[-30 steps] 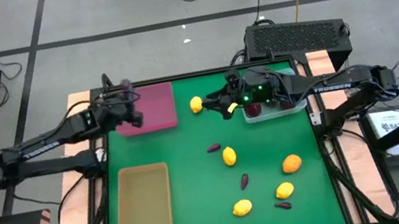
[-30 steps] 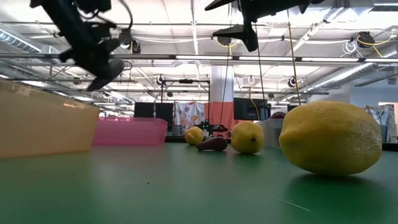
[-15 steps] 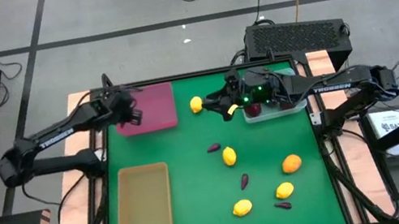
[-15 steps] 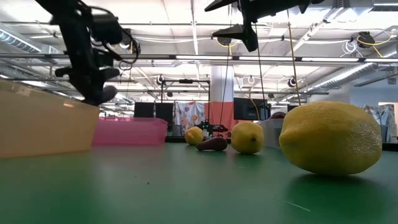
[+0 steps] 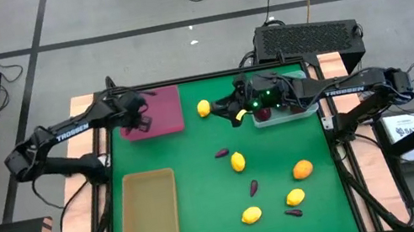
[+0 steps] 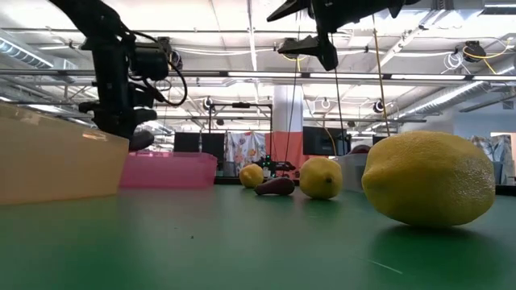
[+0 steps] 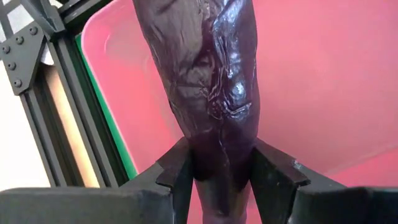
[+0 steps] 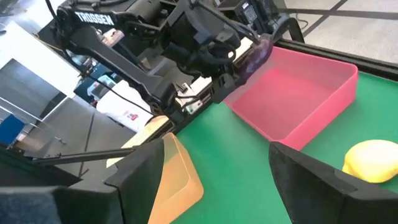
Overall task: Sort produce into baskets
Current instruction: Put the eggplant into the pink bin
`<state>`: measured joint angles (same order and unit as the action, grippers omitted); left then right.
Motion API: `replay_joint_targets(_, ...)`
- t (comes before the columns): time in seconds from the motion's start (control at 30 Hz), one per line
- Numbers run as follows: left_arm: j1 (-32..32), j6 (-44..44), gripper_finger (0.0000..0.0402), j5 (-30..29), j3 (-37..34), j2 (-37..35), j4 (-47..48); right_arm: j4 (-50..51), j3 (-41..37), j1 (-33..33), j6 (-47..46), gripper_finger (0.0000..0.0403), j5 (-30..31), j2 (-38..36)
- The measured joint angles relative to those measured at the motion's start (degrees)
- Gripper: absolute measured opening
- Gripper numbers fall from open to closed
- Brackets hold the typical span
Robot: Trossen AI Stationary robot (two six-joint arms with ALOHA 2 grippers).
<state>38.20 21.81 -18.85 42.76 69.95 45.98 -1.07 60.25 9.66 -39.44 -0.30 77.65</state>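
My left gripper [image 5: 139,116] is above the near left part of the maroon tray [image 5: 163,111] and is shut on a dark purple vegetable [image 7: 211,81]. The vegetable also shows in the right wrist view [image 8: 258,53]. My right gripper [image 5: 230,113] hangs open and empty above the table, between the maroon tray and the clear tray [image 5: 285,113], close to a lemon [image 5: 203,108]. Further lemons [image 5: 237,161], an orange fruit [image 5: 303,169] and purple vegetables [image 5: 253,187] lie on the green table. The tan tray [image 5: 149,209] is at the near left. My left gripper pinches the purple vegetable's near end [image 7: 221,171] between its two fingers [image 7: 177,174]. The vegetable lies along the fingers and sticks out past their tips. The fingers point down at the maroon tray [image 7: 323,93]. The vegetable is clear of the tray floor.
The clear tray holds red fruit under my right arm. Two lemons [image 5: 251,215] [image 5: 295,197] and a purple vegetable [image 5: 293,212] lie near the table's near edge. Another purple vegetable [image 5: 221,153] lies mid-table. A black box [image 5: 308,37] stands behind the far edge.
My left gripper has gone down toward the maroon tray with the purple vegetable and has tipped to point more steeply down. My right arm has kept still.
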Motion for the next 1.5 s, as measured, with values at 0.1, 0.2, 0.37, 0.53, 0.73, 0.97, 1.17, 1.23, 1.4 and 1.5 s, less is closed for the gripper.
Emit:
replay_joint_targets(0.1,0.0,0.1,0.0137,-2.1,0.0,0.2,-1.3,0.3,0.0,-0.6,-0.1,0.0279,0.0,0.0)
replay_joint_targets(0.2,0.0,-0.1,0.0137,-2.9,0.0,0.2,-2.6,0.3,0.0,-1.0,-0.1,0.0279,0.1,0.0)
replay_joint_targets(0.37,0.0,-0.3,0.0143,-2.9,0.0,0.2,-2.6,0.3,0.0,-0.9,-0.2,0.0279,0.3,0.0)
replay_joint_targets(0.53,0.0,-3.2,0.0192,-2.7,0.0,0.2,-2.4,0.3,0.0,-0.9,-0.1,0.0279,0.3,0.0)
replay_joint_targets(0.73,0.0,-3.2,0.0257,-2.6,0.0,0.2,-2.2,0.3,0.0,-0.9,0.0,0.0279,0.3,0.0)
replay_joint_targets(0.97,0.0,-3.2,0.0272,2.3,0.5,0.1,-1.7,0.3,0.0,-0.9,0.0,0.0279,0.2,0.0)
replay_joint_targets(1.17,-0.7,-4.3,0.0272,6.8,5.4,0.1,-3.2,2.8,0.0,-0.9,-0.2,0.0279,0.2,0.0)
replay_joint_targets(1.23,-1.6,-4.3,0.0272,8.7,7.4,0.1,-5.6,5.1,0.0,-0.9,-0.4,0.0279,0.2,0.0)
replay_joint_targets(1.4,-7.3,-4.7,0.0272,22.2,9.4,0.0,-19.2,13.3,0.0,-1.8,-0.3,0.0279,0.3,0.0)
replay_joint_targets(1.5,-13.4,-8.0,0.0272,28.3,9.4,0.3,-27.7,16.6,0.0,-2.8,-0.2,0.0279,0.2,0.0)
